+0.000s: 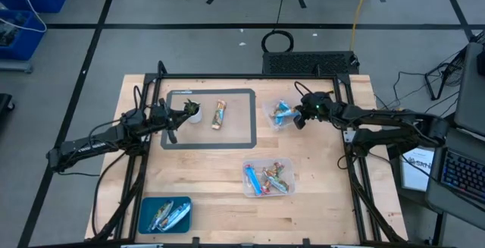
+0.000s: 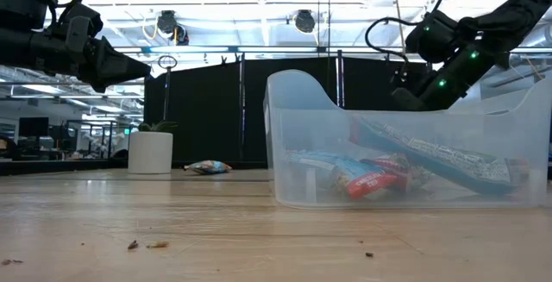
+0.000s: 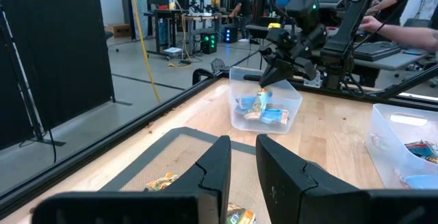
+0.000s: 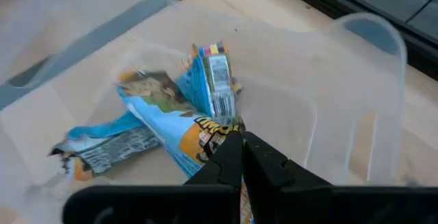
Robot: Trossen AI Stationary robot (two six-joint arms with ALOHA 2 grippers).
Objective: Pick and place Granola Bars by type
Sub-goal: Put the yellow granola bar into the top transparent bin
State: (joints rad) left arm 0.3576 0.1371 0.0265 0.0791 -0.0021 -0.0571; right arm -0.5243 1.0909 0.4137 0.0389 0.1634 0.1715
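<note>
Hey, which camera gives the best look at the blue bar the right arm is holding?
Right wrist view: the blue bar shows large near the middle, pinched by the right gripper over a clear bin. High and left wrist views show it small; the low view doesn't show it clearly.

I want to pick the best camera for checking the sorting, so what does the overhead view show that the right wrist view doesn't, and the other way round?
Only the high view shows the blue tray of silvery bars, the middle clear bin of mixed bars, one bar on the grey mat, the white cup, and the left gripper hovering by that cup.

Only the right wrist view shows the wrapper print and the right gripper pinching a blue bar.

Both show the far clear bin holding blue-wrapped bars, under the right arm.
</note>
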